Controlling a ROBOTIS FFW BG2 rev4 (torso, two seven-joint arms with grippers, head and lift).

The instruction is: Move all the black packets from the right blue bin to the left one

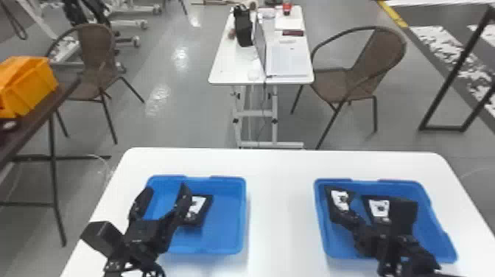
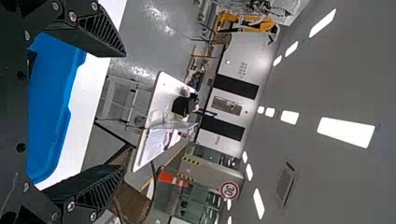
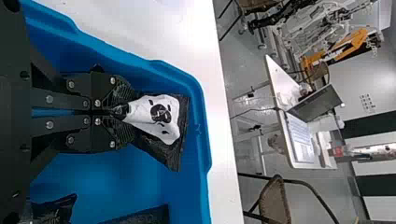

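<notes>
In the head view, my left gripper (image 1: pixel 165 195) is over the left part of the left blue bin (image 1: pixel 224 251), beside a black packet with a white label (image 1: pixel 204 207). Its fingers stand apart, as the left wrist view confirms for the left gripper (image 2: pixel 123 111). At the left side of the right blue bin (image 1: pixel 324 243), my right gripper (image 1: pixel 344 216) grips a white-labelled black packet (image 1: pixel 333 208). The right wrist view has the right gripper (image 3: pixel 122 110) closed on the packet's end (image 3: pixel 161 151). Another labelled packet (image 1: pixel 372 204) lies farther right in that bin, partly behind the arm.
A strip of white table (image 1: pixel 280 217) separates the two bins. More black packet parts (image 3: pixel 56 210) show low in the right wrist view. Beyond the table are a white desk (image 1: pixel 235 70), chairs and, at far left, an orange container (image 1: pixel 29 86).
</notes>
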